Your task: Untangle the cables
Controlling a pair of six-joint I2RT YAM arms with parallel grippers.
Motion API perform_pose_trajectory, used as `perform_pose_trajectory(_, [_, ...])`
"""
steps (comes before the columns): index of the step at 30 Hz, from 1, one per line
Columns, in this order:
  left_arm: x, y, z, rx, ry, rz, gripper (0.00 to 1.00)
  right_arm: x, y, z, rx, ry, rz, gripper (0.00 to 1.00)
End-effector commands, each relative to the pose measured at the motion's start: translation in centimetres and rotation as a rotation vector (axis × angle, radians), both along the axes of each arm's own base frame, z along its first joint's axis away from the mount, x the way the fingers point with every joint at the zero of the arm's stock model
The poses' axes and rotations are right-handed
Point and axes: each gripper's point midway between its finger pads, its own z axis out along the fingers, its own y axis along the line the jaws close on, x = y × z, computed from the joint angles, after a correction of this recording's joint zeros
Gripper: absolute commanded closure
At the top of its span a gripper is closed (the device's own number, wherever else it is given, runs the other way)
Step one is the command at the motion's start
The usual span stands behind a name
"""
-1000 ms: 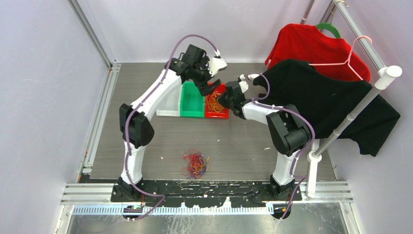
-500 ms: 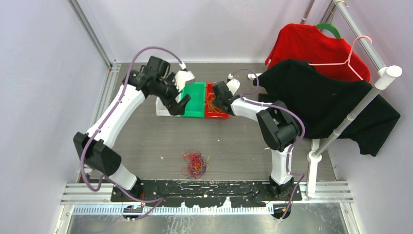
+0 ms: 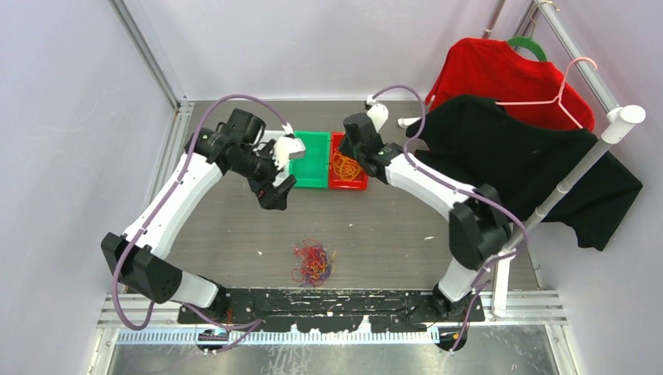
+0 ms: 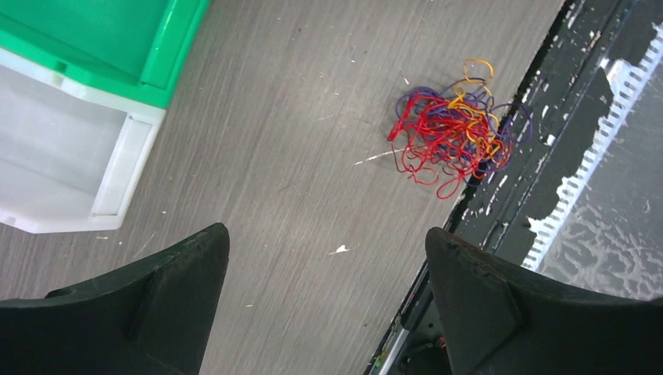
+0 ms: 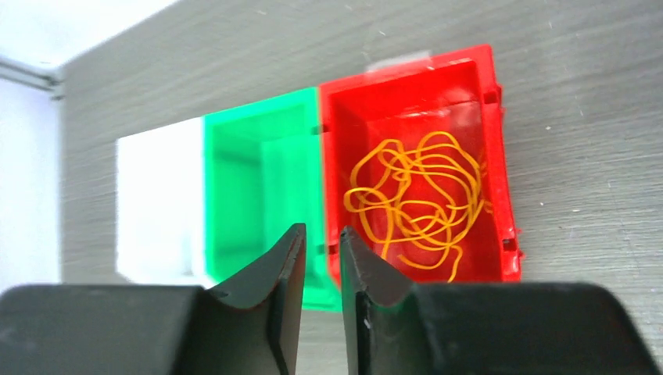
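**A:** What fills most of the overhead view?

**B:** The grey table. At its right edge stands a rack with a black garment and a red garment hanging on it.

**A:** And the two arms?

**B:** Both reach toward the far side of the table. The left gripper hovers over bare tabletop just in front of the bins. Its jaws are spread wide and nothing is between them. The right gripper hangs above the bins with its fingers only a narrow slit apart, and it grips nothing.

**A:** Which bins?

**B:** Three stand in a row, side against side. The white bin is on the left, the green bin is in the middle, and the red bin is on the right.

**A:** Where are the cables?

**B:** They're in two places. A loose bundle of orange-yellow cables lies inside the red bin, below the right gripper. A tangled clump of red, orange-yellow and dark purple strands sits on the table near its front edge. It lies between the arm bases, well apart from the bins and from both grippers.
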Motion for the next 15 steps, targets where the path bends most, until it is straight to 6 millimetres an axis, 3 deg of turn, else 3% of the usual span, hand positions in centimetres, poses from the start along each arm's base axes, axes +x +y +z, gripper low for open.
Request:
perform_pose_trajectory(1, [-2.2, -0.1, 1.2, -0.054, 0.001, -0.052, 0.06, -2.1, -0.6, 5.3, 0.042, -0.116, 0.011, 0.69])
perform_pose_trajectory(7, [-3.8, -0.1, 0.3, -0.081, 0.012, -0.094, 0.08, -6.3, -0.9, 4.3, 0.029, -0.135, 0.077, 0.60])
perform_pose_trajectory(9, [-4.2, -0.1, -0.1, -0.087, 0.026, -0.110, 0.09, -8.9, 0.0, 3.9, 0.010, -0.157, 0.167, 0.55])
perform_pose_trajectory(12, [-4.4, -0.4, -1.2, -0.082, 0.049, -0.120, 0.14, -13.7, 1.1, 1.6, 0.011, -0.131, 0.342, 0.49])
perform_pose_trajectory(15, [-4.8, -1.0, -2.5, -0.078, 0.100, -0.128, 0.21, -18.4, 1.6, 0.5, 0.057, -0.108, 0.470, 0.48])
